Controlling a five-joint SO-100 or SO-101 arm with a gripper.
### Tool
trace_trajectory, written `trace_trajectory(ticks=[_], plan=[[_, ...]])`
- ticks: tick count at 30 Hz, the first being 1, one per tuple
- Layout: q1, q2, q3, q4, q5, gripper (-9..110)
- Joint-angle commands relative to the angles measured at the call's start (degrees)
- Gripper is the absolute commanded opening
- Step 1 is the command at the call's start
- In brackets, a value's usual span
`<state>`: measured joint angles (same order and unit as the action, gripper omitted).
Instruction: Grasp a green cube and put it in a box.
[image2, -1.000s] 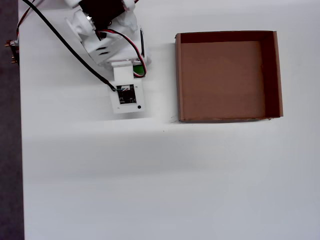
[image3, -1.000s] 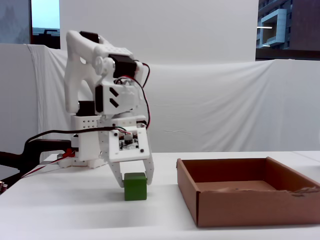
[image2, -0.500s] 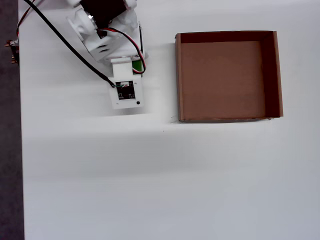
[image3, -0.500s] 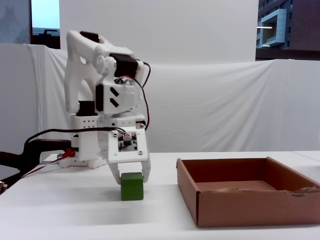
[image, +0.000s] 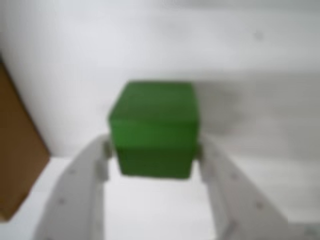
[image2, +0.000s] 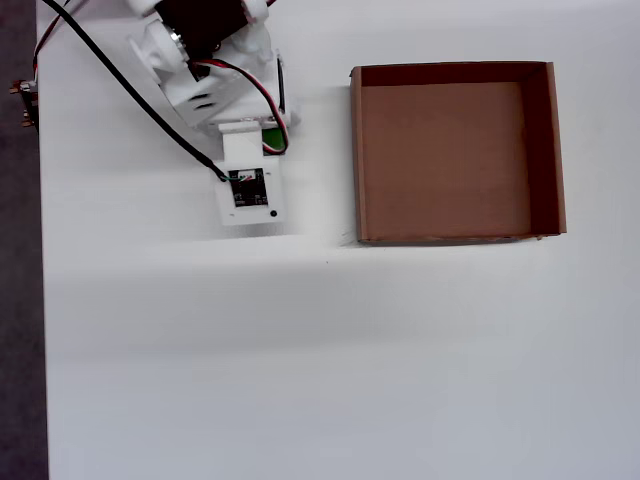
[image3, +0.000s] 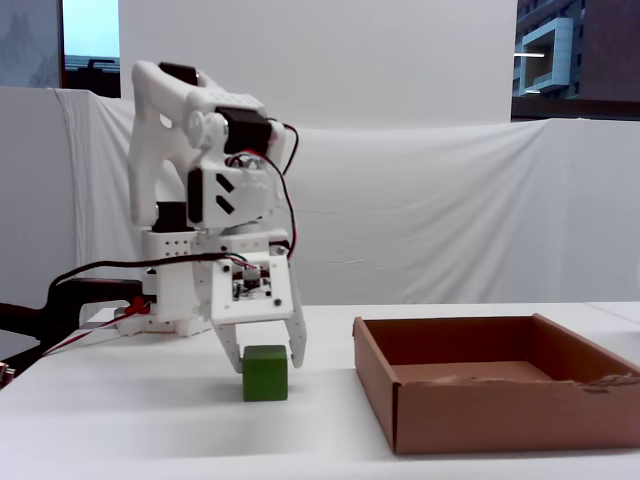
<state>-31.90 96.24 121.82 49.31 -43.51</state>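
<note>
Gripper (image: 154, 162) has its 2 fingers clamped on opposite sides of the green cube (image: 154, 127), which you can see resting on the white table (image3: 150, 420), left of the box (image3: 500, 390) in the fixed view.

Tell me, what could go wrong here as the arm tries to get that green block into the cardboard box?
The gripper touches only the upper part of the green cube, so it might slip or twist out when lifted. The box has a raised near wall, so a low carry could bump it.
</note>
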Motion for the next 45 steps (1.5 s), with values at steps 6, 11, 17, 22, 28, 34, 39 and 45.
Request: trace_trajectory(ticks=[6,11,17,22,28,34,39,45], plan=[[0.4,2.5,-1.2,-2.5,-0.6,23],[0.4,2.5,-0.5,-3.1,-0.6,21],[0.3,2.6,0.1,-3.6,-0.6,16],[0.3,2.7,0.2,-3.8,-0.6,15],[0.3,2.9,0.2,-4.2,-0.4,15],[-0.2,4.6,-0.2,-3.4,0.0,15],[-0.6,5.4,-2.5,-0.9,0.0,16],[-2.0,5.6,-5.7,1.7,0.0,16]])
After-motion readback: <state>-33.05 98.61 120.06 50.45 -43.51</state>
